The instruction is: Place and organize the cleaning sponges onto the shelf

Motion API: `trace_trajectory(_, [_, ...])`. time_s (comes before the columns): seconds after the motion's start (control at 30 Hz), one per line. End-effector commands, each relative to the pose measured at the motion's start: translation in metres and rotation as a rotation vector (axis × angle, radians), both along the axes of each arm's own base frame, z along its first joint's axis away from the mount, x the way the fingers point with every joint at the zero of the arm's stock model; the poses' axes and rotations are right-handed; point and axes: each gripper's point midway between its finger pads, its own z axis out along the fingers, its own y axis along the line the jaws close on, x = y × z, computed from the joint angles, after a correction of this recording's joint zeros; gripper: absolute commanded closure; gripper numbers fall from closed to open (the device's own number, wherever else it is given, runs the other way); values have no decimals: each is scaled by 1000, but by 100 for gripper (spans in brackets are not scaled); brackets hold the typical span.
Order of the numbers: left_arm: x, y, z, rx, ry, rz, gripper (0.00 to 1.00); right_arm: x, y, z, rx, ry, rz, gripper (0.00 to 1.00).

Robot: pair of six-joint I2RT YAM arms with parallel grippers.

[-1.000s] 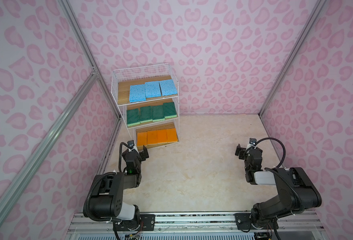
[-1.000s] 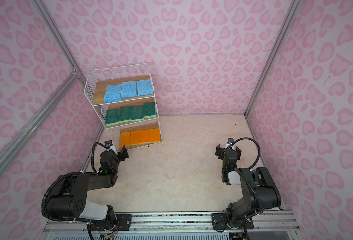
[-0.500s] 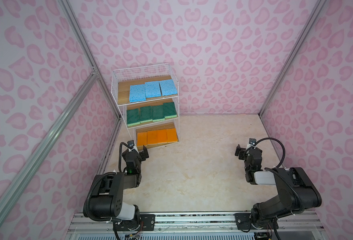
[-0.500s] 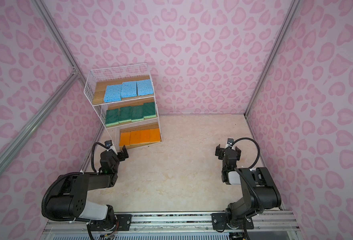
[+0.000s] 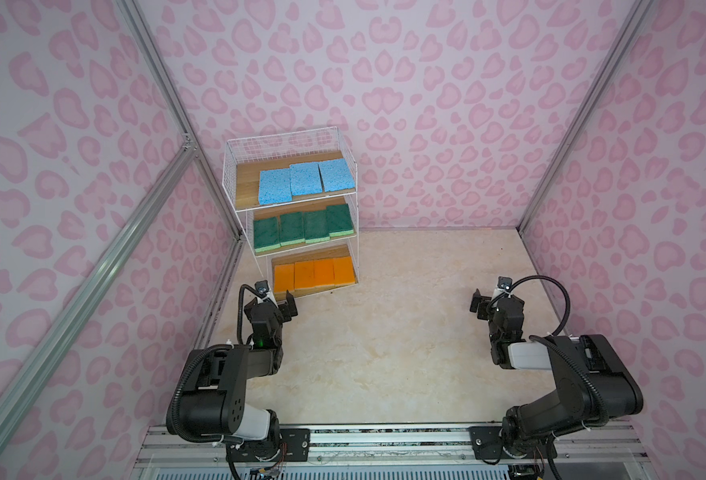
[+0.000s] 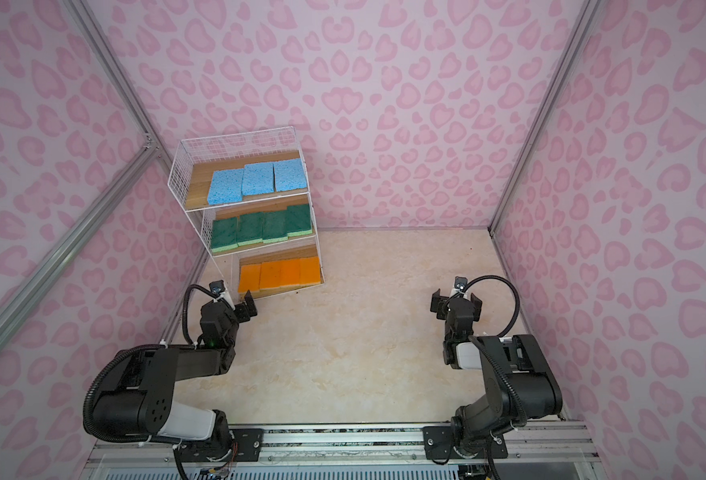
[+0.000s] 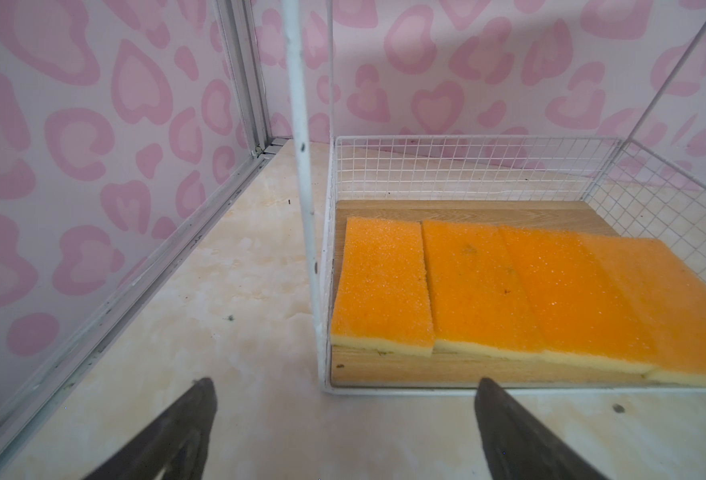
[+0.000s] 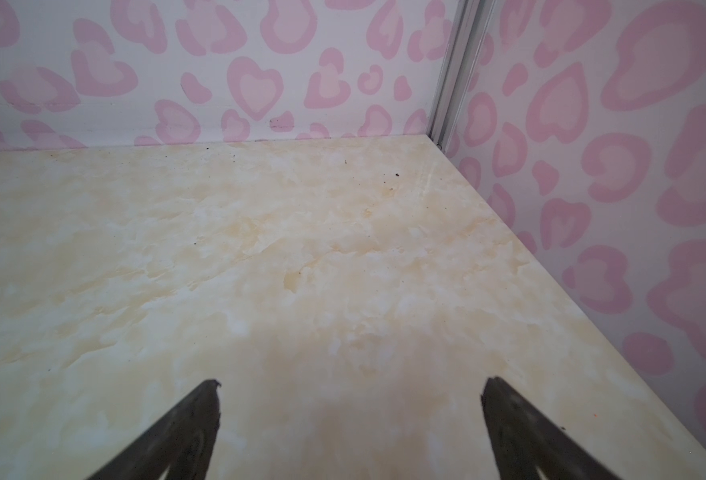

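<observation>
Both top views show left gripper (image 5: 280, 298) and right gripper (image 6: 456, 302) spread empty, 11 sponges (image 5: 291, 226) on the shelf (image 5: 246, 183)

Sponges sorted by colour on the three-tier wire shelf (image 5: 246, 187)

Three speckled blue sponges (image 5: 303, 179) lie on the top board, four dark green sponges (image 5: 301, 226) on the middle, four orange sponges (image 5: 314, 273) on the bottom. The left gripper (image 5: 277, 301) is just before the bottom board, and the right gripper (image 5: 495, 303) is well apart over the marbled tabletop (image 5: 384, 332), both spread wide and empty.

Both top views are looking steeply down from high, sharing the whole tabletop (image 5: 384, 332) and the shelf (image 5: 245, 183). The left wrist camera is closely facing the shelf's bottom tier; the right is facing the tabletop's far corner.
</observation>
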Motion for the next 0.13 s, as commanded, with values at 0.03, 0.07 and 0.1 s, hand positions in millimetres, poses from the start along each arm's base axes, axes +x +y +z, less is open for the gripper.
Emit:
trace_trajectory(0.03, [5,0,10,10,-41,-5,3,2,0,4,-1,-18,-3,1])
trace_trajectory(0.07, [5,-1,11,8,-42,-7,2,2,0,4,-1,-18,-3,1])
trace_trajectory(0.1, [5,-1,11,8,-44,-6,2,2,0,5,0,-20,-4,1])
